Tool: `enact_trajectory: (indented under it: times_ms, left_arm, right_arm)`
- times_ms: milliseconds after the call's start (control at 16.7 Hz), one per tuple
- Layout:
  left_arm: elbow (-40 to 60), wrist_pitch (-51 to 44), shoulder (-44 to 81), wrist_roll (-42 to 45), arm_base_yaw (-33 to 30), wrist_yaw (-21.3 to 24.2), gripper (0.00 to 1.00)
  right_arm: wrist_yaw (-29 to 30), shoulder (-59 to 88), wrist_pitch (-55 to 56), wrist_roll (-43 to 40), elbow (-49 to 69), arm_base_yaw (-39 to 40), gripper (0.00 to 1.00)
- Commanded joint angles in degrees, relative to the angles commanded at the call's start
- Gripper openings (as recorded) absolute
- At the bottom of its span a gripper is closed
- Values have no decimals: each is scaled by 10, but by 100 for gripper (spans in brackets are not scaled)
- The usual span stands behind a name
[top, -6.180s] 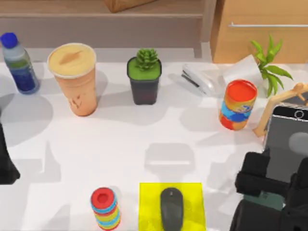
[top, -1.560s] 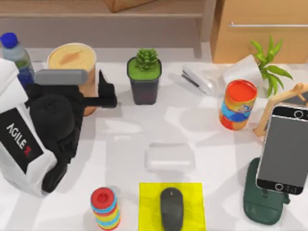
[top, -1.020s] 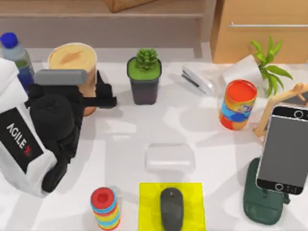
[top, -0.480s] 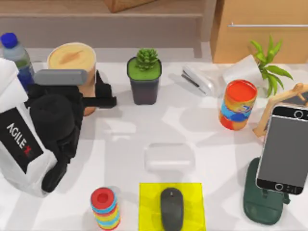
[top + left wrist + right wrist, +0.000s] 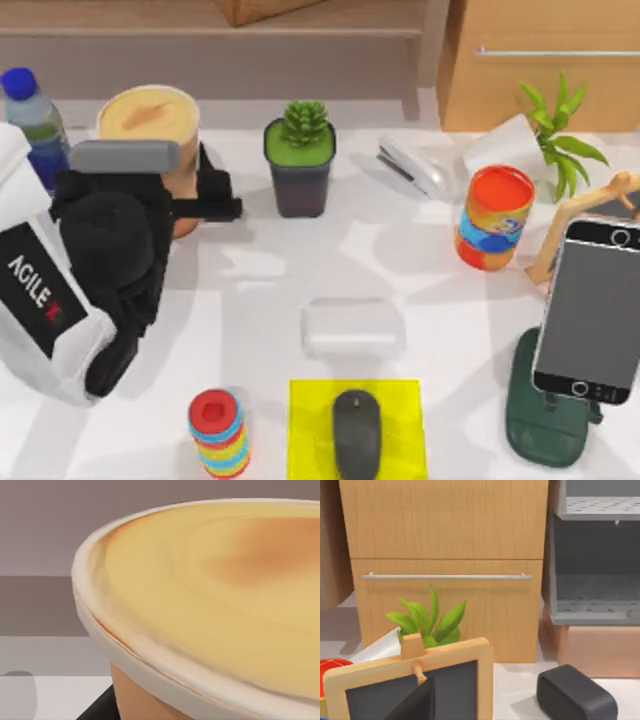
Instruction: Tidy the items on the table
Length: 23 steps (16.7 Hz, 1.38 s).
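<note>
The tall orange-tan cup [image 5: 150, 118] with its tan lid stands at the back left of the table [image 5: 260, 280]. My left gripper [image 5: 185, 200] is shut on the cup's body below the lid, one black finger [image 5: 208, 206] showing on its right side. The left wrist view looks closely at the cup lid [image 5: 225, 595]. The dark grey mouse [image 5: 357, 432] lies on a yellow pad [image 5: 400, 400] at the front centre. The black-screen smartphone [image 5: 590, 305] leans upright in a dark green stand [image 5: 545, 425] at the right.
A blue bottle [image 5: 35, 120] stands just behind my left arm. A potted succulent [image 5: 300, 165], a stapler [image 5: 415, 165] and an orange can [image 5: 492, 215] line the back. Coloured stacked rings [image 5: 218, 432] and a pale clear block [image 5: 353, 325] sit near the pad.
My left arm came in and its fingers shut on the cup, which has now shifted slightly backward with the gripper. My right arm left the smartphone on its stand and withdrew.
</note>
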Motion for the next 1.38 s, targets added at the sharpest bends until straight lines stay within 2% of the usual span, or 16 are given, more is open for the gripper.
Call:
enact_trajectory:
  times_ms: [480,840,1080,1380]
  left_arm:
    - [5,-9,-17,1,0,1,0]
    - [72,-21,-90,-2,7,28,0]
    - [131,-77,-132,-2,25,61,0]
    - [216,-192,-142,2,73,109,0]
  right_arm:
    - [0,0,0,0,0,0,100]
    - [0,0,0,0,0,0,100]
    - [0,0,0,0,0,0,100]
    - [0,0,0,0,0,0,100]
